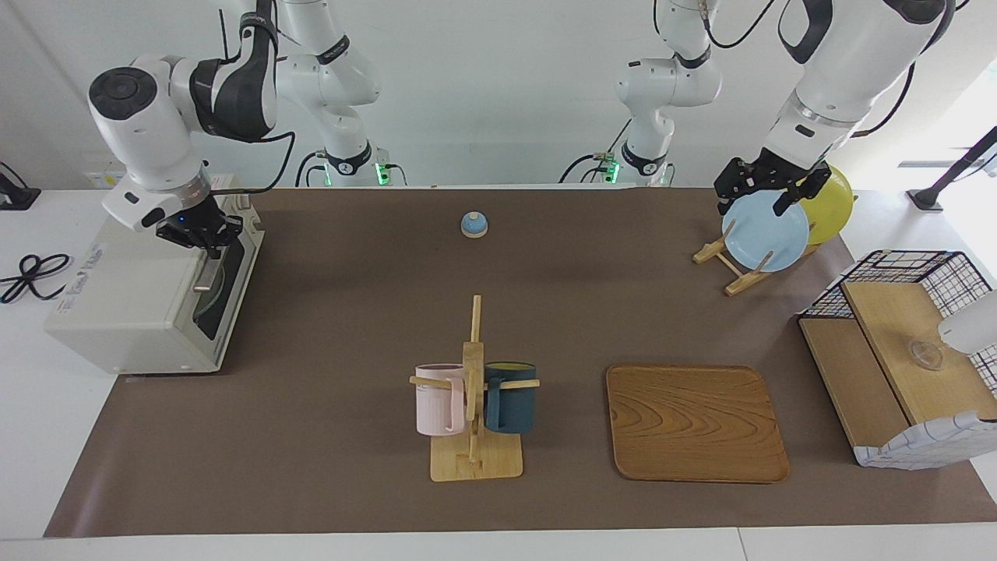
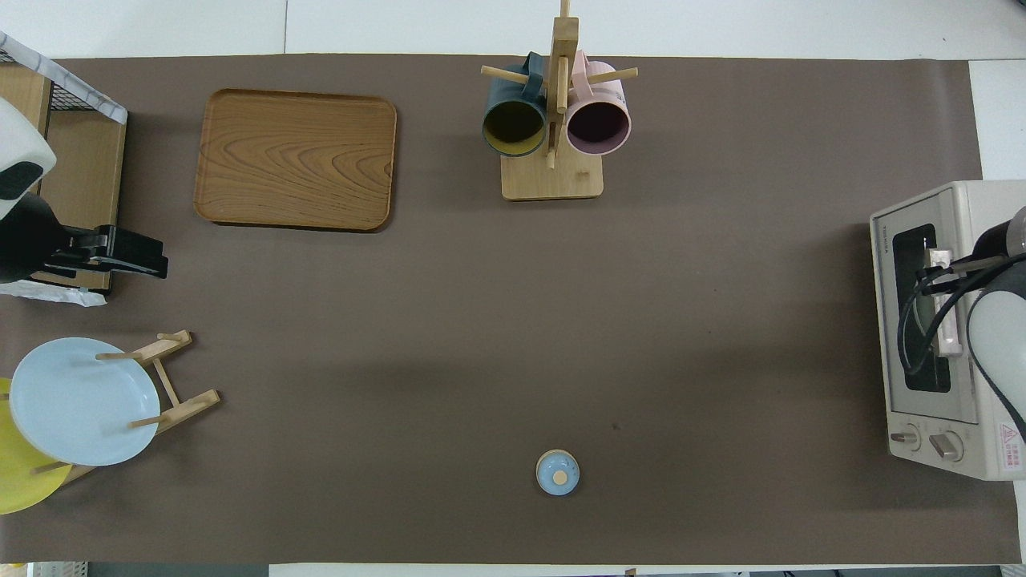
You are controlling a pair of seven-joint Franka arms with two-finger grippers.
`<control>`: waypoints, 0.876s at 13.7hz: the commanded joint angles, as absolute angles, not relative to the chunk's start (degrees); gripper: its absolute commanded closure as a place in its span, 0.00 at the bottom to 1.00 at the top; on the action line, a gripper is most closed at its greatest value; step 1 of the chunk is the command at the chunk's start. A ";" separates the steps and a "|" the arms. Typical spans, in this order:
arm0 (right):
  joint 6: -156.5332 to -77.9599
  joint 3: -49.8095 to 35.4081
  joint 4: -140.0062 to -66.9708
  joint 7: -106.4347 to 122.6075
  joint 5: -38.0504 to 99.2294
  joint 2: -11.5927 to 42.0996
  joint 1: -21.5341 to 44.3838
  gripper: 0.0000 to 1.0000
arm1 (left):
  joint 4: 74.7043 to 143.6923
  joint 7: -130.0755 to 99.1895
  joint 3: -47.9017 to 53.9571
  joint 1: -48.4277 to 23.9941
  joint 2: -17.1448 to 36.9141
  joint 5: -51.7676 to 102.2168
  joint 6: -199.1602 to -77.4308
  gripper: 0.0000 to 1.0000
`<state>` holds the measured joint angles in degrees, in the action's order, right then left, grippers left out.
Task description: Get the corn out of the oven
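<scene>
The cream-white oven (image 1: 132, 304) stands at the right arm's end of the table, and it also shows in the overhead view (image 2: 938, 336). Its dark glass door (image 2: 922, 308) is closed, with the metal bar handle (image 2: 946, 304) across it. My right gripper (image 1: 204, 238) is at the top of the door, right by the handle's end; in the overhead view (image 2: 936, 268) the arm and its cables cover most of it. The corn is hidden. My left gripper (image 1: 759, 204) is open and empty, up in the air between the plate rack (image 1: 740, 269) and the tray, and waits there.
A blue plate (image 1: 766, 231) and a yellow plate (image 1: 832, 204) stand in the rack. A black wire basket with wooden boards (image 1: 896, 351) stands beside it. A wooden tray (image 1: 693, 421), a mug stand with a pink and a dark blue mug (image 1: 475, 397), and a small blue lid (image 1: 473, 224) lie mid-table.
</scene>
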<state>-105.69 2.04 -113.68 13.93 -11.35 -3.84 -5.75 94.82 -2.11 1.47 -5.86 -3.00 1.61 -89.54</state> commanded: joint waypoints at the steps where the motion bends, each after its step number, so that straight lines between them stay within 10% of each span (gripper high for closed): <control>1: -107.05 1.58 -116.36 14.94 -12.30 -4.83 -6.85 1.00 | 95.62 -2.37 1.67 -5.71 -4.04 0.88 -89.30 0.00; 12: -108.71 1.49 -119.53 15.91 -12.30 -4.75 -8.96 1.00 | 95.62 -2.37 1.67 -5.63 -4.04 0.88 -89.30 0.00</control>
<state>-106.61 2.04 -116.51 13.99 -11.54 -3.99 -6.73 94.82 -2.11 1.47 -5.86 -3.00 1.61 -89.54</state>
